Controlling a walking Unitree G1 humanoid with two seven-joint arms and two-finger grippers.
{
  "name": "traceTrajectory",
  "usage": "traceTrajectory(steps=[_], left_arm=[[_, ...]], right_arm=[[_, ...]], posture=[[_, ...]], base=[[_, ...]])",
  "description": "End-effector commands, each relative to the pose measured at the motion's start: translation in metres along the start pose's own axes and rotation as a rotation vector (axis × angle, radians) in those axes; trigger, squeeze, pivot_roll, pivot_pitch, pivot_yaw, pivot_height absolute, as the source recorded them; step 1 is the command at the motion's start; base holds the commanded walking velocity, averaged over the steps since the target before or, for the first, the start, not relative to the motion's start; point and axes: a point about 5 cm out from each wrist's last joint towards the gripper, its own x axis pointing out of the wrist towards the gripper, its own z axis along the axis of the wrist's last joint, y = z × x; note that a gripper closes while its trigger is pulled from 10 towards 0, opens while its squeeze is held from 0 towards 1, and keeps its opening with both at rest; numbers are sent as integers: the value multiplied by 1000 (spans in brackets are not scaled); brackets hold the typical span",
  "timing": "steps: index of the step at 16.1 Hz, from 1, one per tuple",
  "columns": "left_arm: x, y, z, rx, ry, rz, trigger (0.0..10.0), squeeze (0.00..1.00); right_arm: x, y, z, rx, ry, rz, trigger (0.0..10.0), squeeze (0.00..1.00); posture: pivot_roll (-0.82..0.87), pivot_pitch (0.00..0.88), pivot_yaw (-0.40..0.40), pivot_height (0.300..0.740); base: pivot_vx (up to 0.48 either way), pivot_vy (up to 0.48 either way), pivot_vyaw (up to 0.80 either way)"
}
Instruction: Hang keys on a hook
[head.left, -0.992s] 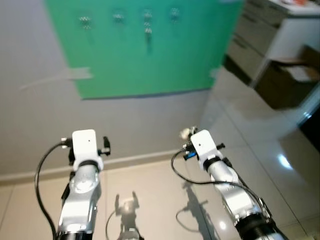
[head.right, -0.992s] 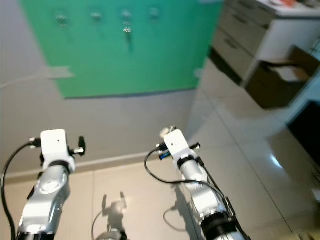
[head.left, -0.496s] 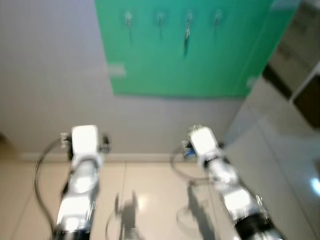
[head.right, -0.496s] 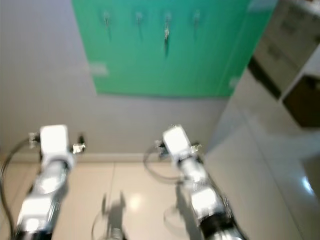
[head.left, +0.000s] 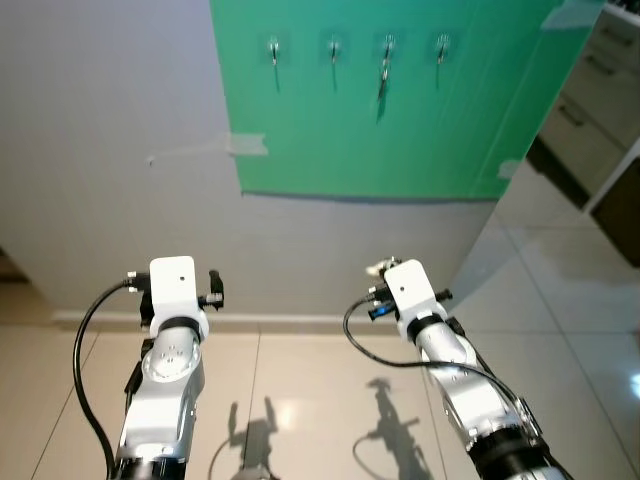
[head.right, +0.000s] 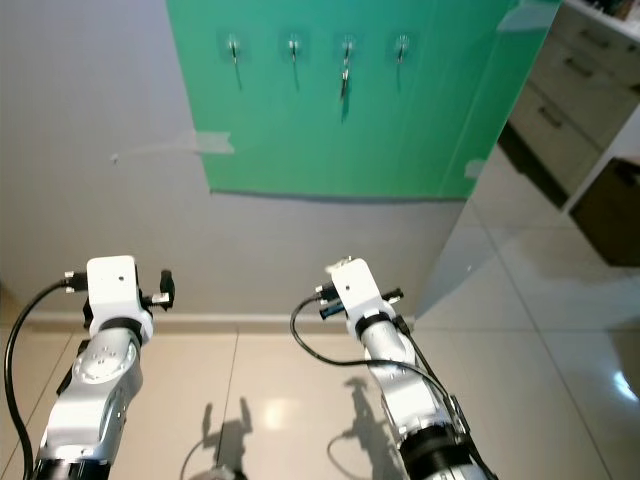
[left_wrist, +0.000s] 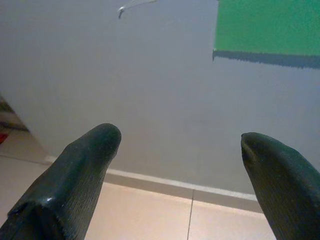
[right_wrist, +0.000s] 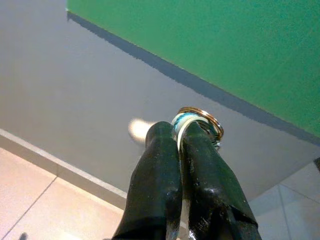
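The camera has swung since the earlier frame: the green board (head.left: 400, 100) now sits square ahead and sharp, not tilted and blurred, so I am lined up with the hooks but well short of them.

From the head view I see four hooks (head.left: 333, 47) in a row along the board's top; the third already carries a key (head.left: 382, 75). Both arms are held low before the wall.

Left wrist view: the left end effector (left_wrist: 180, 145) is spread wide and empty, facing the wall and skirting.

Right wrist view: the right end effector (right_wrist: 181, 131) is pinched tight on the keys (right_wrist: 200, 121), ring poking above the fingertips. Next I judge: raise and reach for a free hook.
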Motion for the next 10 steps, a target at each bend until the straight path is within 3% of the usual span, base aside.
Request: traceTrajectory(steps=[1, 10], left_arm=[[0, 0, 4, 2, -14, 4, 10000, 0], [1, -3, 5, 19, -16, -21, 10000, 0]], right_arm=[[0, -1, 3, -6, -18, -5, 0, 0], [0, 0, 1, -5, -17, 5, 0, 0]], posture=[[-41, 0, -7, 740], [-40, 0, -2, 740]], base=[[435, 0, 0], [445, 0, 0]])
